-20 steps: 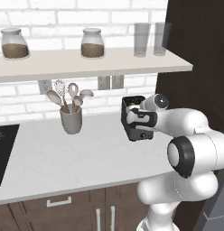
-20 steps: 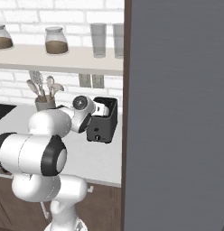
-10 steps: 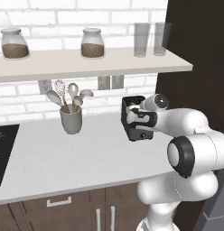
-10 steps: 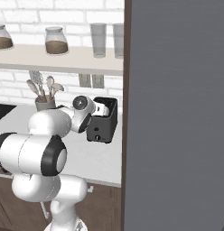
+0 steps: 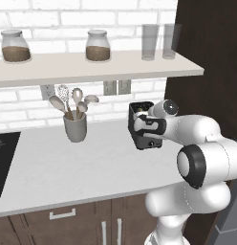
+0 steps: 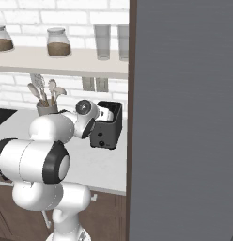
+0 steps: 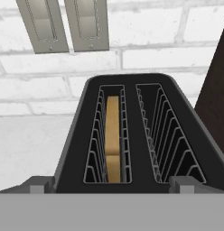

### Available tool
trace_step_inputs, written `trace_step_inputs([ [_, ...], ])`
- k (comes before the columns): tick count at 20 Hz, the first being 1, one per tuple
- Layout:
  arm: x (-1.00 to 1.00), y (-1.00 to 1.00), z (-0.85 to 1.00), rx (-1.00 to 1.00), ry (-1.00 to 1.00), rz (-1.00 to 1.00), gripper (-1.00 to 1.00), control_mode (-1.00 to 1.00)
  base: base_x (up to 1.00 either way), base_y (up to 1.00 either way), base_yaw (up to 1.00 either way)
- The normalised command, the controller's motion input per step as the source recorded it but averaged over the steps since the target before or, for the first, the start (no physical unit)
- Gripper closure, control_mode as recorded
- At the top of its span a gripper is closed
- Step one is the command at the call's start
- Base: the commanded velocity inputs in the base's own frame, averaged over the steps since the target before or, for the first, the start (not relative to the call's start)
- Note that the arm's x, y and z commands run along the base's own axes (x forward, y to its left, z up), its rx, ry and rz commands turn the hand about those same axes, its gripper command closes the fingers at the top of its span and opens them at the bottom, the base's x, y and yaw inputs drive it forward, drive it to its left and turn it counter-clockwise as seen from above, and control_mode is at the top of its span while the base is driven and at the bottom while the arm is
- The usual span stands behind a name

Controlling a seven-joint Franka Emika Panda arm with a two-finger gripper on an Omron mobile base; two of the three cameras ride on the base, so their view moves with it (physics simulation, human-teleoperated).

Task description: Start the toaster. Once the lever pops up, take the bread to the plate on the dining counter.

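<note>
The small boxy dark-grey toaster sits on the white worktop against the brick wall, right beside the tall dark cabinet side, and the white arm is reaching over it. In the hand view we're looking straight down into its black slotted top, and there's the tan-brown bread slice standing on edge in the left slot; right slot shows bare wire. Gripper hangs just above the near end, fingers spread wide, holding nothing. Grey utensil cup stands well to the left
</note>
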Motion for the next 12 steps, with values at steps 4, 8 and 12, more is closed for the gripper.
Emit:
trace_step_inputs([
  [4,0.00,0.00,0.00,0.00,0.00,0.00,-1.00,-1.00,0.00,0.00,0.00],
  [8,0.00,0.00,0.00,0.00,0.00,0.00,-1.00,-1.00,0.00,0.00,0.00],
  [12,0.00,0.00,0.00,0.00,0.00,0.00,-1.00,-1.00,0.00,0.00,0.00],
])
